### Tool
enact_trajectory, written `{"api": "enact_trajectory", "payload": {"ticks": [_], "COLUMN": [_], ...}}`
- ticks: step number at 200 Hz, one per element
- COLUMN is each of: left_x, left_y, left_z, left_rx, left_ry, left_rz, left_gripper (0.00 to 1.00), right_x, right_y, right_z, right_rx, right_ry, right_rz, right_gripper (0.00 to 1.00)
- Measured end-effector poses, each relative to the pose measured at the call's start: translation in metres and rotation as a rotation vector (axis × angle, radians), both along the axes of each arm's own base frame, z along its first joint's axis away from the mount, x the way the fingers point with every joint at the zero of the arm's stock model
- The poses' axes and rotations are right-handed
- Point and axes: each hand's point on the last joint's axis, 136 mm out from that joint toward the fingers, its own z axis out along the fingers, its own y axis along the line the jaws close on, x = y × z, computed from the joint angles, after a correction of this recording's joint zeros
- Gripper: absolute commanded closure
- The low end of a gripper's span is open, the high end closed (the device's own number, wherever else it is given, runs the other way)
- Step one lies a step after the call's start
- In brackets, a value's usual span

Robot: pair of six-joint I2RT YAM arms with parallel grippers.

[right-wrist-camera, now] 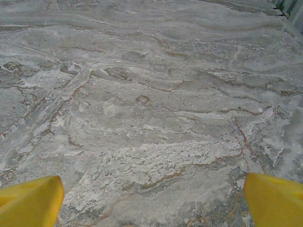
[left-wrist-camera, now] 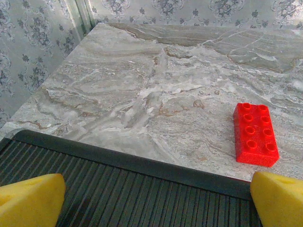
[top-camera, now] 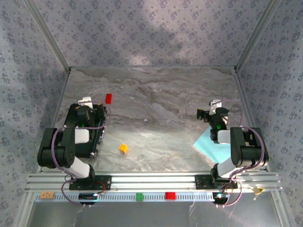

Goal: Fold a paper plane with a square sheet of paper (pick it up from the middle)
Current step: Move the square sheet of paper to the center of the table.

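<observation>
The square sheet of paper (top-camera: 210, 144) is light blue and lies flat at the table's near right, partly hidden under the right arm. My right gripper (top-camera: 208, 113) hangs beyond its far edge, open over bare marble, yellow fingertips (right-wrist-camera: 33, 201) wide apart with nothing between them. My left gripper (top-camera: 90, 106) is at the left, open above a black ribbed slab (left-wrist-camera: 118, 194); its yellow fingertips (left-wrist-camera: 31, 201) are spread and hold nothing. The paper plane is not formed; the sheet is a flat sheet.
A red block (top-camera: 108, 98) lies just beyond the left gripper, also the red block (left-wrist-camera: 254, 134) right of the slab's edge. A small orange block (top-camera: 123, 148) sits near the table's centre front. Green (top-camera: 139, 196) and red (top-camera: 170, 195) blocks rest on the front rail. Patterned walls enclose the table.
</observation>
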Motion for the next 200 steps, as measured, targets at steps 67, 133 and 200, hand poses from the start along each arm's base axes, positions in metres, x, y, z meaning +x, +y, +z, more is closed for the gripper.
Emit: {"api": "enact_trajectory", "payload": {"ticks": [67,133,200], "left_x": [0.0000,0.0000,-0.0016], "left_y": [0.0000,0.0000,-0.0032], "left_z": [0.0001,0.0000,-0.0004], "left_rx": [0.000,0.000,-0.006], "left_ry": [0.000,0.000,-0.007], "left_rz": [0.000,0.000,-0.018], "left_gripper": [0.00,0.00,0.00], "right_x": [0.0001,0.0011,0.0019], "right_y": [-0.0011,-0.0013,0.0035], "right_z": [0.0001,0.0012,0.0027], "right_rx": [0.000,0.000,-0.009], "right_ry": [0.000,-0.002,-0.009], "right_rz": [-0.003,-0.003,0.000], "right_gripper": [0.01,0.01,0.01]}}
